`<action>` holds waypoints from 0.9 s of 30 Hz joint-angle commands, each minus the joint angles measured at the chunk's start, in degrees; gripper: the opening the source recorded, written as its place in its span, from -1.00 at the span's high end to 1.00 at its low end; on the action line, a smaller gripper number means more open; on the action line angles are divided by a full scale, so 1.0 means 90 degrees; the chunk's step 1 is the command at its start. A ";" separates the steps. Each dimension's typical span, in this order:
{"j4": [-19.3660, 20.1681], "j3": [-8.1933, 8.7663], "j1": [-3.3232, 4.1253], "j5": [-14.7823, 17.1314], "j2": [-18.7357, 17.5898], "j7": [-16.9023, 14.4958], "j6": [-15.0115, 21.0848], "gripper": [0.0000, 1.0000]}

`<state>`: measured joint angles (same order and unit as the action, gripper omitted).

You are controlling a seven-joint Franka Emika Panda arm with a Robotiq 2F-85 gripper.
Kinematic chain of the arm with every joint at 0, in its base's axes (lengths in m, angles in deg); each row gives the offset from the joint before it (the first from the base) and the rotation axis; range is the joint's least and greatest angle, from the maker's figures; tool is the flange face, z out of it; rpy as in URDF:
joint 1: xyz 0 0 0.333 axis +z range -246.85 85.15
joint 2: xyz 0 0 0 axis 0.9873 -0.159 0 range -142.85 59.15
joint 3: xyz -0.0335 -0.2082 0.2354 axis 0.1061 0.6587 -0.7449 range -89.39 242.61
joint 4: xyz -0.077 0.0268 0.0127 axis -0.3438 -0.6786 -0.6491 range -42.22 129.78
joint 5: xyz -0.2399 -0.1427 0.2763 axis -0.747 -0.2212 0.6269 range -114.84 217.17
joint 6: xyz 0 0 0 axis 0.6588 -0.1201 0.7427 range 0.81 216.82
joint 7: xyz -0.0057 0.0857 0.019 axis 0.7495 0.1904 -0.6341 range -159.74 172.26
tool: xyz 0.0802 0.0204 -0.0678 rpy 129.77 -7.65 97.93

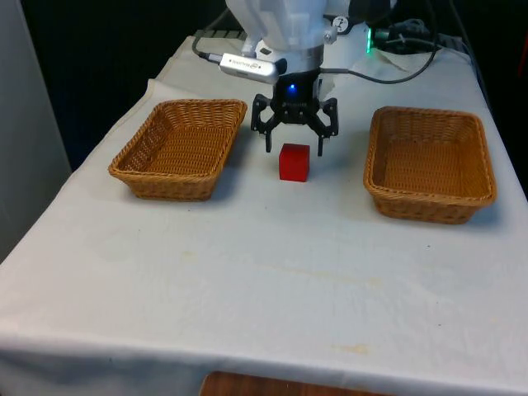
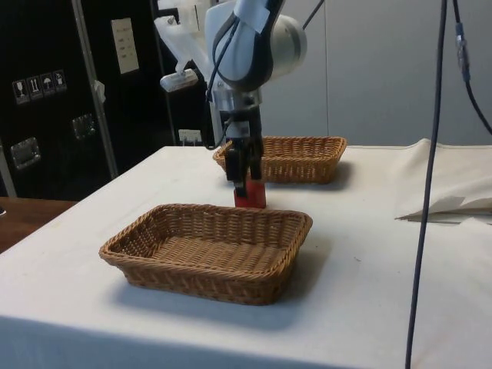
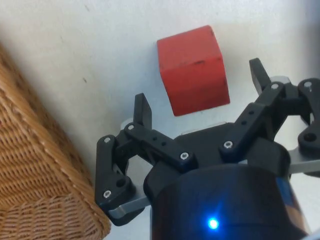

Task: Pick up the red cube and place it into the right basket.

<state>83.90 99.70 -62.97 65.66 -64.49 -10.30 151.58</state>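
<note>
My black two-finger gripper point(image 1: 294, 147) hangs with jaws spread wide, touching nothing; the small red wooden cube point(image 1: 294, 162) sits on the white-clothed table point(image 1: 264, 272) just beyond my fingertips point(image 3: 143, 111).

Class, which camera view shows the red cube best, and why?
The wrist view: the cube is unobstructed, with its top and one side face showing, beyond the open gripper. The front view shows it whole between the two baskets. In the side view the fingers and near basket hide part of it.
</note>
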 commanded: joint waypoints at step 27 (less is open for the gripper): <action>-0.0191 -0.0006 -0.0013 0.0025 -0.0350 0.0102 0.0006 -0.93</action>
<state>82.12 99.70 -63.09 65.72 -67.69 -9.32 151.53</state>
